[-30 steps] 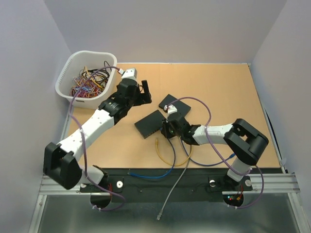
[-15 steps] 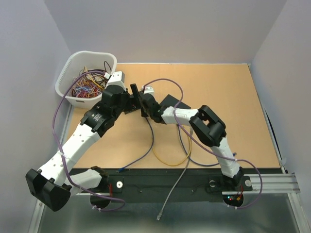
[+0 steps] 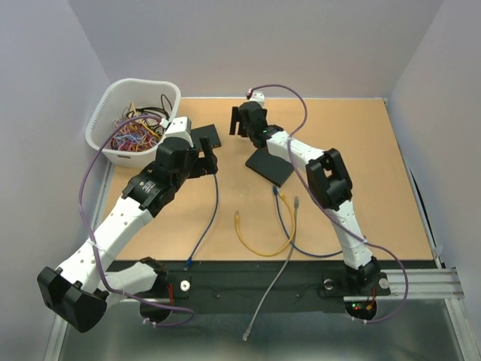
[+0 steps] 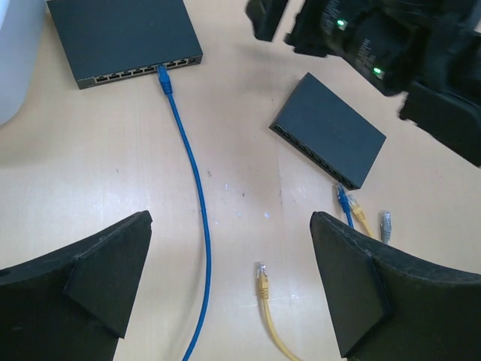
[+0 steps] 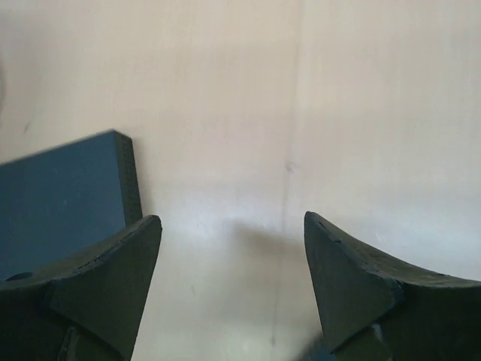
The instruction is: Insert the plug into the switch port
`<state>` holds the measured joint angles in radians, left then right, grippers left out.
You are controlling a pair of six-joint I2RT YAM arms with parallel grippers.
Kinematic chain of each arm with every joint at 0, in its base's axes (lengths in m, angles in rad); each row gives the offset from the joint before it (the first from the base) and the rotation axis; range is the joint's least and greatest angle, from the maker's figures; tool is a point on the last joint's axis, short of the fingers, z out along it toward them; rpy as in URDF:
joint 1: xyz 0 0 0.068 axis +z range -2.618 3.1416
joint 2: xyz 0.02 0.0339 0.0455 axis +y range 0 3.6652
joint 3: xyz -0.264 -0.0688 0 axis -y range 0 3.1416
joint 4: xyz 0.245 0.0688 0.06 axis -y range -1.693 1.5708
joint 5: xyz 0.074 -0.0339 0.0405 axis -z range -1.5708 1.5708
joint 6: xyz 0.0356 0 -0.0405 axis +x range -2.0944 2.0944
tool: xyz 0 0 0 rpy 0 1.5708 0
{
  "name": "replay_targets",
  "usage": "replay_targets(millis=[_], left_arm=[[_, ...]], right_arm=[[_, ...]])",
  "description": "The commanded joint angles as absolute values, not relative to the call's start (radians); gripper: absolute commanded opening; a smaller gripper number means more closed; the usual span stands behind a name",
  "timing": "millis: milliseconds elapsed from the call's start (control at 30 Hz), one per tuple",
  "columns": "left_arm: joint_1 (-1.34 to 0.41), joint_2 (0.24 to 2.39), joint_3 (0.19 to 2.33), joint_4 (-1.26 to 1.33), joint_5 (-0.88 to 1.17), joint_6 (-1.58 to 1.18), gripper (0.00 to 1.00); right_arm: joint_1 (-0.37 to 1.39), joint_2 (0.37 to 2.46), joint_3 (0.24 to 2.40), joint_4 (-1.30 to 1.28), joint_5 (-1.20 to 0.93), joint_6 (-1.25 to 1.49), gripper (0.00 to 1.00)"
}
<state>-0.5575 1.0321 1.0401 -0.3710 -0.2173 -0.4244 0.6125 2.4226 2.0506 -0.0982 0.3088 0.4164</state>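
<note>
A black switch (image 4: 124,36) lies at the back left, and a blue plug (image 4: 162,75) sits in its front port row. Its blue cable (image 4: 203,218) trails toward the near edge (image 3: 211,210). My left gripper (image 4: 229,218) hovers open above the cable and holds nothing; in the top view it (image 3: 201,162) stands just in front of that switch (image 3: 206,135). My right gripper (image 3: 242,120) is open over bare table at the back, empty (image 5: 231,218), with a switch's corner (image 5: 64,199) at its left.
A second black switch (image 3: 269,165) lies mid-table with loose blue (image 4: 343,200), yellow (image 4: 355,206) and grey (image 4: 386,222) plugs by its near corner. Another yellow plug (image 4: 261,274) lies nearer. A white basket (image 3: 105,113) of cables stands at the back left.
My right gripper has left the spot beside the left gripper, swung to the back of the table and opened. The blue cable now runs from the back-left switch.
</note>
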Motion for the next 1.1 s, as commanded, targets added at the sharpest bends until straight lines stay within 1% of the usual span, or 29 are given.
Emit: replay_targets(millis=[0, 100, 233, 267, 300, 367, 500, 533, 700, 767, 933, 1067], left_arm=[[-0.551, 1.040, 1.013, -0.293, -0.207, -0.414, 0.98], [-0.545, 1.095, 0.997, -0.215, -0.141, -0.405, 0.98], [-0.540, 1.189, 0.997, -0.098, -0.053, -0.373, 0.98], [-0.540, 1.231, 0.997, -0.033, -0.043, -0.359, 0.97], [-0.540, 1.255, 1.003, -0.008, -0.017, -0.354, 0.97], [-0.535, 1.346, 1.032, 0.043, -0.006, -0.348, 0.97], [-0.529, 1.541, 1.121, 0.132, 0.044, -0.345, 0.96], [-0.529, 1.542, 1.137, 0.132, 0.054, -0.345, 0.96], [-0.508, 1.764, 1.247, 0.202, 0.129, -0.342, 0.95], [-0.503, 1.849, 1.334, 0.209, 0.158, -0.330, 0.95], [-0.489, 1.974, 1.417, 0.222, 0.227, -0.324, 0.95], [-0.483, 2.048, 1.440, 0.233, 0.278, -0.333, 0.95]], right_arm=[[0.661, 2.192, 1.890, -0.074, 0.294, 0.387, 0.82], [0.661, 2.034, 1.632, -0.041, 0.340, 0.382, 0.83], [0.654, 1.864, 1.456, -0.041, 0.425, 0.394, 0.86], [0.640, 1.800, 1.359, -0.043, 0.439, 0.409, 0.87], [0.628, 1.764, 1.317, -0.043, 0.431, 0.428, 0.89], [0.585, 1.711, 1.200, -0.044, 0.373, 0.489, 0.89], [0.534, 1.617, 1.074, -0.055, 0.304, 0.549, 0.89], [0.528, 1.611, 1.060, -0.055, 0.292, 0.549, 0.89], [0.509, 1.618, 1.003, -0.064, 0.259, 0.572, 0.89], [0.499, 1.644, 0.999, -0.064, 0.238, 0.577, 0.89], [0.488, 1.701, 1.014, -0.064, 0.201, 0.580, 0.89], [0.480, 1.746, 1.037, -0.064, 0.187, 0.580, 0.88]])
